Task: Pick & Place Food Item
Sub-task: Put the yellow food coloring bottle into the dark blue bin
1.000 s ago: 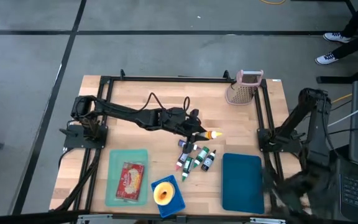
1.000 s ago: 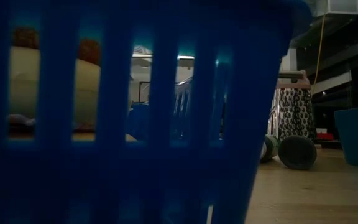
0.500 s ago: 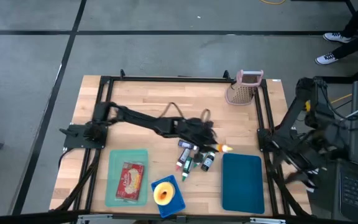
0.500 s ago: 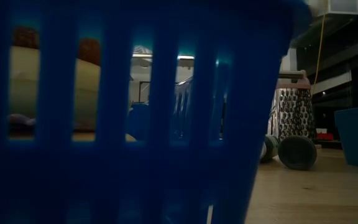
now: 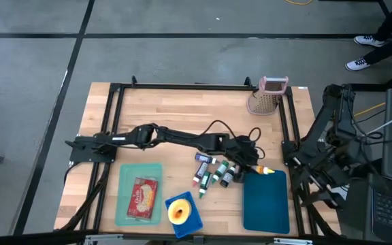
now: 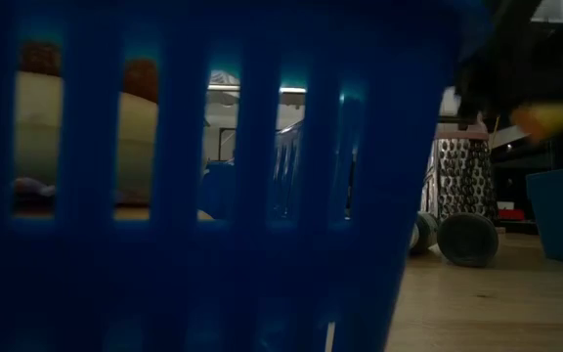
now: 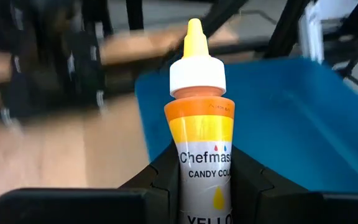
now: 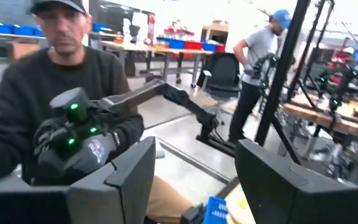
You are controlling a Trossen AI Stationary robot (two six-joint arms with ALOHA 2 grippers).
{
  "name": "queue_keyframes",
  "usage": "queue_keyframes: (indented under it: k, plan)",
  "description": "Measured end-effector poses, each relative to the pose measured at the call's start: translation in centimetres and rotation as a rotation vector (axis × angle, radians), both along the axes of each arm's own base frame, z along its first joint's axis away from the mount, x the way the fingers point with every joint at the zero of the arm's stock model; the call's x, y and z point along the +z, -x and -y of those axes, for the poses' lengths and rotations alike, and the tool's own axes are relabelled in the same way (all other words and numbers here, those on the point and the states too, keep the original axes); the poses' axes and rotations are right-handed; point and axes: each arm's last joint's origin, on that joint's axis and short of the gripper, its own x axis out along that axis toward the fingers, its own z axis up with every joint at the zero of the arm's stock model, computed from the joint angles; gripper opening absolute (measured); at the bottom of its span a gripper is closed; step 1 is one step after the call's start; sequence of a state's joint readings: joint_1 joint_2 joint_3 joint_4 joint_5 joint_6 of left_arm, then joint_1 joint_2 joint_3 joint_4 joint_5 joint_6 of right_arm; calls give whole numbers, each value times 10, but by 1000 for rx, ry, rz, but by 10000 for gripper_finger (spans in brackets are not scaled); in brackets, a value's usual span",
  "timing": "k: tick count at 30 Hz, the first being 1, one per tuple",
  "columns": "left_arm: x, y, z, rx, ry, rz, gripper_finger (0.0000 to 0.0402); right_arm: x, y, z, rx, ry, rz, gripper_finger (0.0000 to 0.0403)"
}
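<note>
Yellow bottle [image 7: 199, 130], candy colour, clamped in left pincer [image 5: 256, 167], now at the blue bin's [image 5: 265, 204] near edge; a second back it hung over the bottle cluster [image 5: 213, 171] mid-counter. Drop looks close. Right pincer [image 8: 191, 180] half open, empty, off the counter.

My count, high view:
- bottle in my left gripper [image 5: 256, 167]: one yellow food-colour bottle [image 5: 264, 170]
- loose bottles [image 5: 213, 171] at table centre: roughly five
- teal trays [image 5: 265, 199]: two
- blue basket [image 5: 190, 219]: one
- grater [image 5: 265, 96], 1 o'clock: one
</note>
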State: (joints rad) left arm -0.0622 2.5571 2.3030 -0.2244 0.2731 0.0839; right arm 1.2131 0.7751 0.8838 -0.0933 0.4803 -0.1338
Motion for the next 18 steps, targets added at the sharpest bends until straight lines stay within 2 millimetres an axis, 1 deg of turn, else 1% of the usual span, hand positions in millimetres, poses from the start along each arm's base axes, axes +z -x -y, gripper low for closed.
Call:
queue_keyframes:
  k: [4, 6, 7, 11, 14, 18]
  plan:
    - [-26, -4, -14, 27, 12, -58, 81, -1, 0, -1, 0, -3, -10, 217]
    - [-32, -7, -16, 15, 22, -40, 81, -1, 0, -1, 1, -4, -11, 217]
    - [-33, -8, -14, -7, 31, -22, 81, -1, 0, -1, 0, -1, -12, 217]
    - [-31, -10, 0, -77, 83, 24, 81, -1, 0, -1, 0, -4, -12, 217]
    - [-28, -9, 12, -87, 61, 36, 81, -1, 0, -1, 0, -4, -12, 217]
    - [-13, -11, 21, -109, 51, 86, 81, -1, 0, -1, 0, -7, -15, 217]
